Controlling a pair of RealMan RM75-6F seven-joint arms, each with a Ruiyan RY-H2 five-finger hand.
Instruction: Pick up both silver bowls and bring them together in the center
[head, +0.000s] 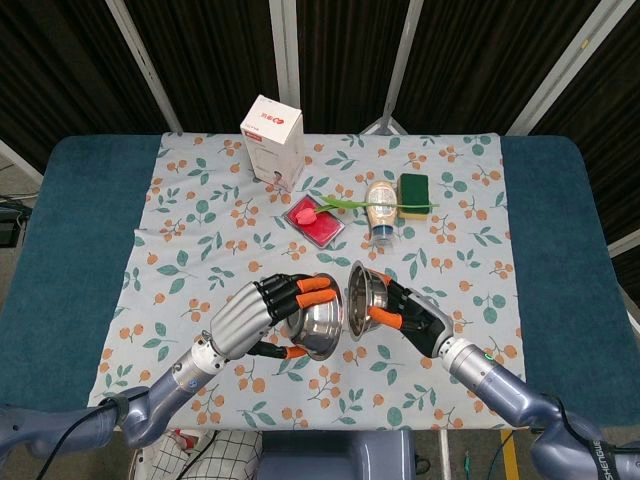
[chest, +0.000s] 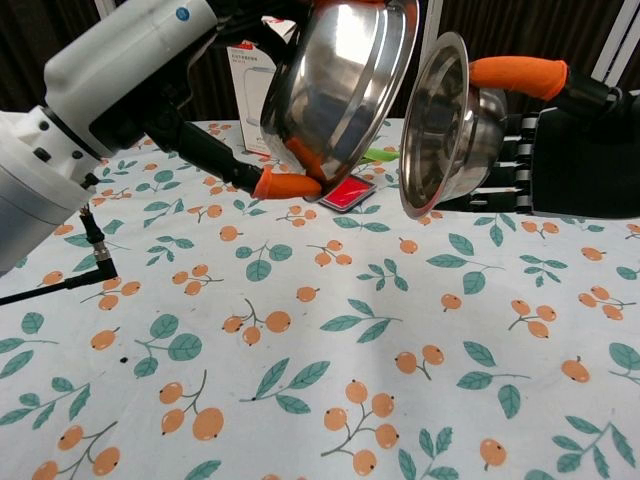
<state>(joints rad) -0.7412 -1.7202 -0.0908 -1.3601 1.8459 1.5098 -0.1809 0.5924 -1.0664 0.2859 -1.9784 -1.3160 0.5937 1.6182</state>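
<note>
A narrow gap separates the two raised bowls, the left bowl (head: 318, 318) and the right bowl (head: 362, 298), held tilted above the near middle of the floral cloth (head: 200, 250); bare cloth lies beneath and on both sides; further back stand a red pad (head: 318, 226) with a tulip (head: 335, 205), a bottle (head: 381, 210), a green sponge (head: 415, 189) and a white carton (head: 273, 138).
</note>
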